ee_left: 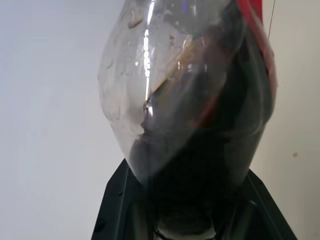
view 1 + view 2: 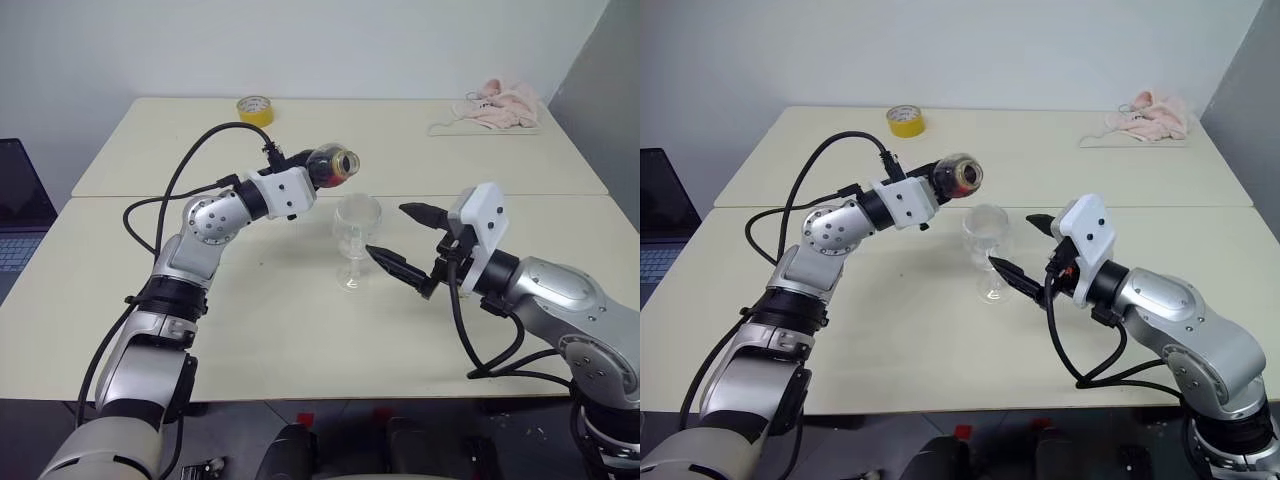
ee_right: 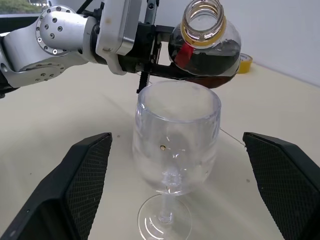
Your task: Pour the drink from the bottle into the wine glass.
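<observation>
My left gripper (image 2: pixel 314 172) is shut on the bottle (image 2: pixel 331 166), a small clear one held lying about level above the table. Its uncapped mouth with a yellow ring (image 3: pixel 202 17) points toward my right arm. The dark drink (image 3: pixel 212 61) pools in the bottle's lower side, below the neck. The wine glass (image 2: pixel 356 230) stands upright on the table, just in front of and below the bottle's mouth; its bowl (image 3: pixel 176 132) looks clear inside. My right gripper (image 2: pixel 387 230) is open at the glass's right, one black finger (image 3: pixel 82 180) on either side of it, with gaps.
A yellow tape roll (image 2: pixel 255 109) sits at the far edge and a pink cloth (image 2: pixel 497 105) at the far right. A laptop (image 2: pixel 20 205) stands off the table's left. Two tables meet at a seam (image 2: pixel 520 195). Black cables loop over my left arm.
</observation>
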Controlling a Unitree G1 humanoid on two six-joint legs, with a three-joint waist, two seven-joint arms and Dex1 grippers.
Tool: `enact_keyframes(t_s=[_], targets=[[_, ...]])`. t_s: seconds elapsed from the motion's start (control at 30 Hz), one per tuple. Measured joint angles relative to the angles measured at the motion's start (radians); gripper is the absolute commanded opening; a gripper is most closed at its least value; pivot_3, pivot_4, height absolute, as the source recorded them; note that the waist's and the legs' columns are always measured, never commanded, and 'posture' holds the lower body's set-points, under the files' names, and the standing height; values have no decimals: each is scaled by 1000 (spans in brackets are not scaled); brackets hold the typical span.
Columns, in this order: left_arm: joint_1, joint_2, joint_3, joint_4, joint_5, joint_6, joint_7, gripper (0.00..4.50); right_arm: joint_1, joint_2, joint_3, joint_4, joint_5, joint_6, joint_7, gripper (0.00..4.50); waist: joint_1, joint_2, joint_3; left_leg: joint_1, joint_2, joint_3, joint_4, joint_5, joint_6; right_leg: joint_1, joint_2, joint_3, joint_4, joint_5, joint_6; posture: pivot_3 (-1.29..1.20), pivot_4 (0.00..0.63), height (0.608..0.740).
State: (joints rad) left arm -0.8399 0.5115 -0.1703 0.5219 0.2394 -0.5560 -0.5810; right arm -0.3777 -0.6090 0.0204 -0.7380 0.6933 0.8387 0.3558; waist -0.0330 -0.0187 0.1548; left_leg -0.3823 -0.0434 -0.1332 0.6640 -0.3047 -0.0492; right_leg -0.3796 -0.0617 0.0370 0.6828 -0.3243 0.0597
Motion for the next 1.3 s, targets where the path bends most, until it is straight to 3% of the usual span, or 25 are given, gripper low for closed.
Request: enact_keyframes(t_s=[0.4, 0.83, 1.3], targets=[[-75, 39, -23, 118, 105, -162, 61, 1007, -45, 20, 12, 3, -6, 23, -4, 4500, -2, 0, 0, 0, 0, 0, 0, 0, 0, -1, 0, 0, 1, 0, 0, 0, 150, 740], [-129, 87, -71, 236, 281, -329, 261, 1007, -45, 34, 22, 8, -17, 22, 0, 4500, -7, 0, 0, -2, -1, 1, 0, 0, 0, -4, 0, 1, 5, 0, 0, 0, 150, 740], [-180, 126, -114, 302, 412, -397, 442, 1007, -36, 44, 23, 17, -47, 20, 17, 4500, -15, 0, 0, -3, -1, 1, 0, 0, 0, -8, 0, 2, 9, 0, 0, 0, 150, 740]])
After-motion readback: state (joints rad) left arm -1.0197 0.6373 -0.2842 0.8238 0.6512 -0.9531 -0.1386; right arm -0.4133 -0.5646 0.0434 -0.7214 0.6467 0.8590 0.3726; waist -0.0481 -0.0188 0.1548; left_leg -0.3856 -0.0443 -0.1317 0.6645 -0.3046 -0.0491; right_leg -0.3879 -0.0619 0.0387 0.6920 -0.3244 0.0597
